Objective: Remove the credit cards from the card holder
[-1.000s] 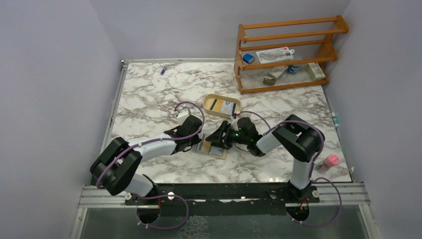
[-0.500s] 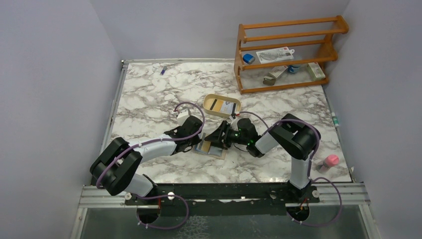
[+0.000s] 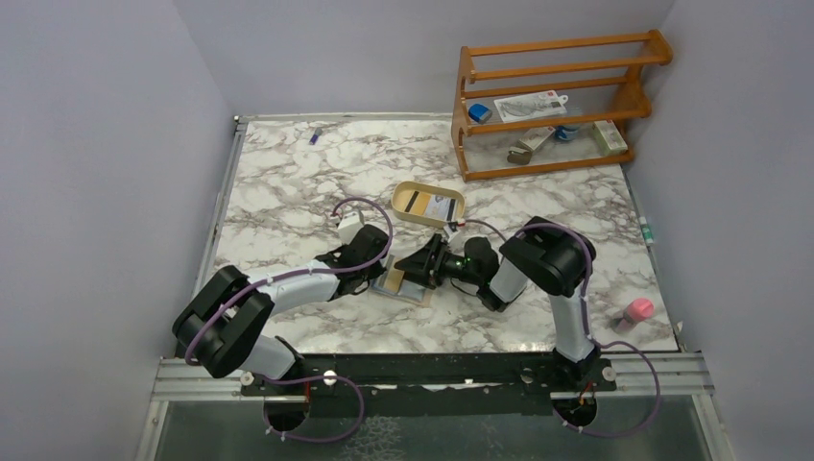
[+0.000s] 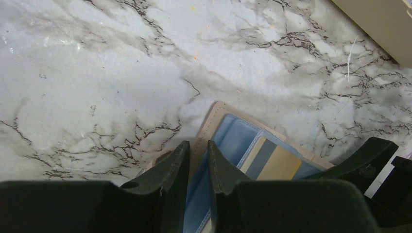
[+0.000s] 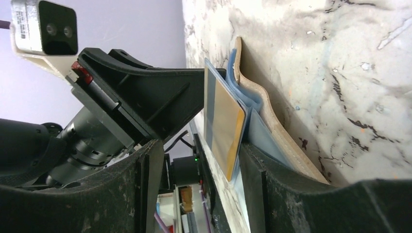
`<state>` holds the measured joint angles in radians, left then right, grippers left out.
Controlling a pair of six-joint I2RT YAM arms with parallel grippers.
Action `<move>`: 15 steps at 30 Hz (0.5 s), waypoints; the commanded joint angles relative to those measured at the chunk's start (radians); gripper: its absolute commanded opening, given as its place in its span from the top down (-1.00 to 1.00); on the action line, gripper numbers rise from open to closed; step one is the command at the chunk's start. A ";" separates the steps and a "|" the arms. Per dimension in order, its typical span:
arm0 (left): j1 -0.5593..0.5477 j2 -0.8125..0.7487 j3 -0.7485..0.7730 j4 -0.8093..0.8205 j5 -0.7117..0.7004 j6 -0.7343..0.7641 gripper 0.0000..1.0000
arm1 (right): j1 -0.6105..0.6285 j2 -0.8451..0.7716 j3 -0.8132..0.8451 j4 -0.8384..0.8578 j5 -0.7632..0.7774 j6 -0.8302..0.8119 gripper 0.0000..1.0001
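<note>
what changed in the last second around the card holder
The right arm's elbow swung left, toward the centre, while the right gripper stayed at the card holder, fingers open around a yellow card. The left gripper stayed clamped on the holder's edge. The holder shifted slightly left; the tray did not move.

Left arm (image 3: pixel 288 283): stretched low toward table centre; left gripper (image 4: pixel 198 145) fingers nearly closed, pinching card holder (image 4: pixel 214 109) edge. Right arm (image 3: pixel 542 259): elbow folded; right gripper (image 5: pixel 199 145) pointing left, fingers apart.
</note>
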<state>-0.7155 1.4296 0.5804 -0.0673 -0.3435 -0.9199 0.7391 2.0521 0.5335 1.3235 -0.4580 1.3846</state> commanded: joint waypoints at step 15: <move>-0.034 0.056 -0.067 -0.120 0.125 -0.035 0.55 | 0.079 0.020 0.121 0.265 -0.002 0.033 -0.24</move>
<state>-0.7147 1.4342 0.5793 -0.0486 -0.3756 -0.9211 0.8024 2.1254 0.6056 1.4937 -0.5381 1.4620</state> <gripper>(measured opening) 0.226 0.622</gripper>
